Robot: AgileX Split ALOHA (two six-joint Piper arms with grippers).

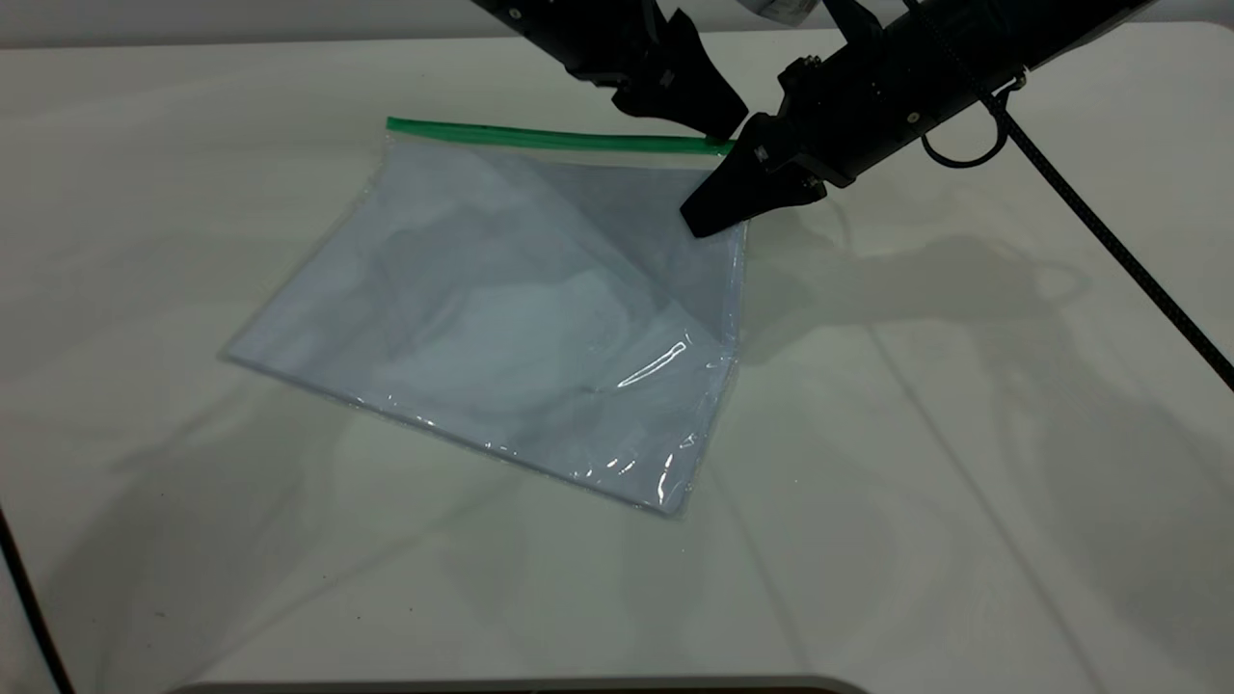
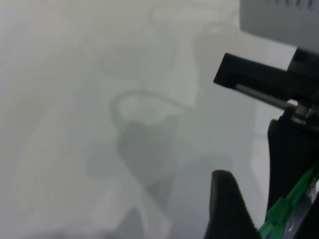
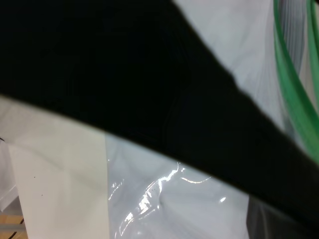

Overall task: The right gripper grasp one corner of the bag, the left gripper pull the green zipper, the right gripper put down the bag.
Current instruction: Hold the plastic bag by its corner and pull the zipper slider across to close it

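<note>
Seemingly the right pincer was clenched on the bag's raised corner above the counter, while the left pincer was still open at the green zipper's end, leaving the pull and the put-down undone

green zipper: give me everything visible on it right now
The green zipper is a thin bright green strip, plastic by its look, along the far long edge of the bag. That edge is raised off the white table while the near edge rests on it. The left gripper meets the strip's right end, and the left wrist view shows green between its fingers. The right gripper holds the bag at the corner just below that end. The slider tab cannot be made out.
</note>
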